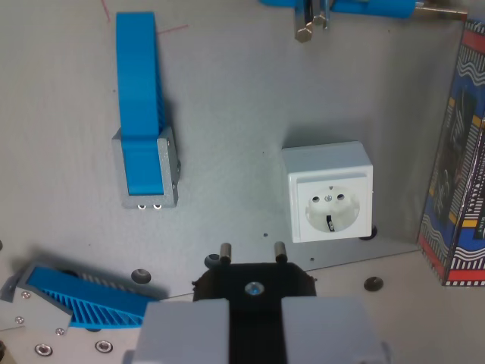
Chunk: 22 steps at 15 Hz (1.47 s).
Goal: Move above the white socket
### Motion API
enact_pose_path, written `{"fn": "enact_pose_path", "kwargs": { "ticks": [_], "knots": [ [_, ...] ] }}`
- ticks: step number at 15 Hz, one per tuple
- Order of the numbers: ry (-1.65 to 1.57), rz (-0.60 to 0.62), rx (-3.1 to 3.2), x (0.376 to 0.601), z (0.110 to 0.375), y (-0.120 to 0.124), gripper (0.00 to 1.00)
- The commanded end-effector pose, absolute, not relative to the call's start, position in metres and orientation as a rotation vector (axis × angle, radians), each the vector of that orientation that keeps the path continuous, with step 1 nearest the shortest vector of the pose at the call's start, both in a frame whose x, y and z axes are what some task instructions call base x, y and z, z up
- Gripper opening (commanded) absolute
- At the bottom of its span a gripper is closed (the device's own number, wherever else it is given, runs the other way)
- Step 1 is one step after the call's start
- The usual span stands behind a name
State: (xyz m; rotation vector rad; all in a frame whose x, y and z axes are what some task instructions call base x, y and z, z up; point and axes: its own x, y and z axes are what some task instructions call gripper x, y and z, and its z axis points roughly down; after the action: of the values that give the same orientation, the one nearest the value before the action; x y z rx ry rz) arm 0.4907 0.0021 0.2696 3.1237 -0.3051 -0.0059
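Observation:
The white socket (330,201) sits on the grey metal plate (227,152), right of centre in the wrist view, its round face with two holes turned toward the camera. My gripper (255,322) is at the bottom edge, its two grey fingers (186,334) shut on a black plug (254,288). The plug's two metal pins (225,250) point up the picture. The socket lies above and to the wrist view's right of the plug, apart from it.
A blue lever in a grey bracket (142,121) stands at the upper left. A blue ribbed part (83,299) lies at the lower left. Another blue piece with metal pins (314,19) is at the top edge. A patterned box (462,159) stands along the right edge.

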Motion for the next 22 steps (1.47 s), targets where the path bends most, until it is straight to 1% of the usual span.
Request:
{"fn": "enact_pose_path", "kwargs": {
  "ticks": [1, 12, 22],
  "knots": [
    [-0.306, -0.006, 3.124, 0.491, 0.270, 0.002, 0.00],
    [-0.295, 0.006, 3.126, 0.488, 0.266, 0.001, 0.00],
    [-0.261, 0.083, 3.136, 0.479, 0.246, -0.006, 0.00]
  ]
}}
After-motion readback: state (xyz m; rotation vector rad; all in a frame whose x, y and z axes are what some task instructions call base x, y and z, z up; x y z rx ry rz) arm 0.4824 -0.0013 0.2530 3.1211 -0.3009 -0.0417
